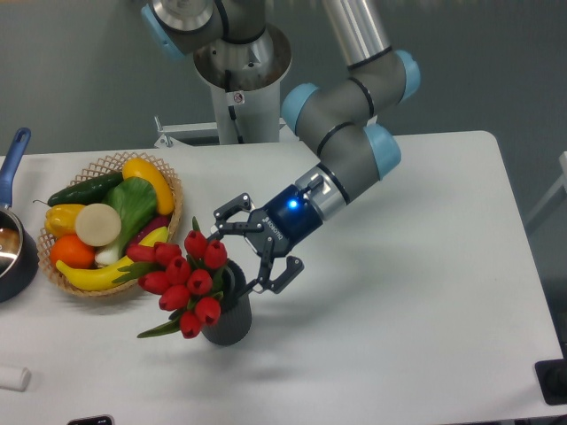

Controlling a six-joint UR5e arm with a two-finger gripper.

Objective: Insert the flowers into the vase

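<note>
The flowers [190,276], a bunch of red tulip buds with green leaves, sit in the mouth of the vase [232,326] and lean out to the left over its rim. The vase is a short dark grey cylinder standing upright on the white table, left of centre near the front. My gripper [254,246] is open, with its fingers spread wide just right of the buds and above the vase's far rim. It holds nothing. The stems are hidden inside the vase.
A woven wicker basket [171,190] of colourful fruit and vegetables stands just left of the flowers. A dark pot with a blue handle [12,252] is at the far left edge. A small white object [12,379] lies front left. The robot base [239,80] stands behind.
</note>
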